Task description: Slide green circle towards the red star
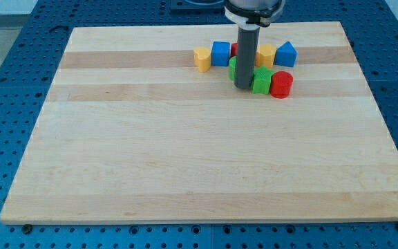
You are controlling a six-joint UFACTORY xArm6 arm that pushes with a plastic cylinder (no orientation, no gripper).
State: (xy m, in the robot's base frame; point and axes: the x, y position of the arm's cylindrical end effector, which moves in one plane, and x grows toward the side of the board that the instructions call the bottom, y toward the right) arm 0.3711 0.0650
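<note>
red star mostly behind rod

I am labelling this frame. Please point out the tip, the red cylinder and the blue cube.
my tip [244, 86], camera view, rod's lower end.
red cylinder [281, 84], camera view, its side.
blue cube [220, 54], camera view, front face.
</note>
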